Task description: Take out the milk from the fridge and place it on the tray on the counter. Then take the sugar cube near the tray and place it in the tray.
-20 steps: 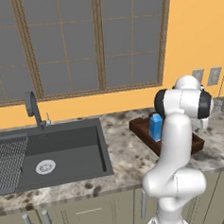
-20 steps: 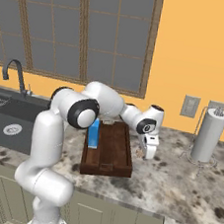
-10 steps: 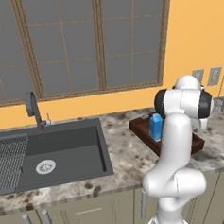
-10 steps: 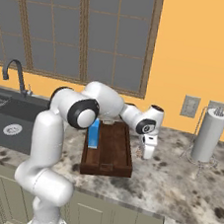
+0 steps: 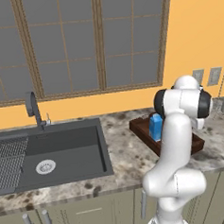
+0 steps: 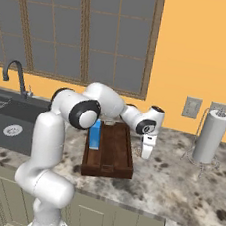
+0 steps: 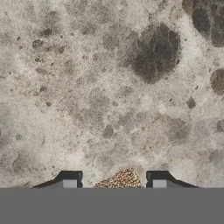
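Sugar cube [image 7: 119, 180] sits on tabletop [image 7: 109, 87] directly between jaws, which stand half-closed around it; contact not visible, probably not yet pinching. Cube tiny, light, rigid but crumbly: take on two opposite flat faces, gentle squeeze. Milk [image 6: 94, 134] already upright in tray [image 6: 110, 157].

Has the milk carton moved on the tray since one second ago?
No. The milk stands at the same left spot of the tray, below the window.
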Motion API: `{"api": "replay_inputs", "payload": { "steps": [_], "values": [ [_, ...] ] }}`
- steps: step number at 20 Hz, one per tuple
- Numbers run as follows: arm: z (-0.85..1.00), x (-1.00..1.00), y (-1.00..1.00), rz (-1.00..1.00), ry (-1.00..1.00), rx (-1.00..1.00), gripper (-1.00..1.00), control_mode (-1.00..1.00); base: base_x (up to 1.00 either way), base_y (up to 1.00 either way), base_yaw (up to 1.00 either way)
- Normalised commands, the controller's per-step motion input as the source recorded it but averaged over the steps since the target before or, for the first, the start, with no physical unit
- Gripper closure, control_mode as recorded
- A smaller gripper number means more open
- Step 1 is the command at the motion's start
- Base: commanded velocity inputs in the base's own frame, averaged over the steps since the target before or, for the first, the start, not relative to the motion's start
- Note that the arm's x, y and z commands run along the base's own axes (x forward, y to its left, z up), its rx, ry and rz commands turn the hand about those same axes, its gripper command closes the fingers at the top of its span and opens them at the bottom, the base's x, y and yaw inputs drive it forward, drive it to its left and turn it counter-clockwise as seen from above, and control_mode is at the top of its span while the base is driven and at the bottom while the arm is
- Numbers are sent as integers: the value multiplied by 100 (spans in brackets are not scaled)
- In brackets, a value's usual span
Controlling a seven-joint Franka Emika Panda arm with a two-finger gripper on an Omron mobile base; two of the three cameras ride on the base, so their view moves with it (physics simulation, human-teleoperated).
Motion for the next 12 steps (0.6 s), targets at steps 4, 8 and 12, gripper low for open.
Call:
{"api": "replay_inputs", "payload": {
  "steps": [4,8,12],
  "values": [
    [-17,-3,0,-9,0,0,100,-100,0,0,0],
    [0,-26,0,-9,0,0,100,-100,0,0,0],
    [1,-29,0,-6,0,0,100,-100,0,0,0]
  ]
}}
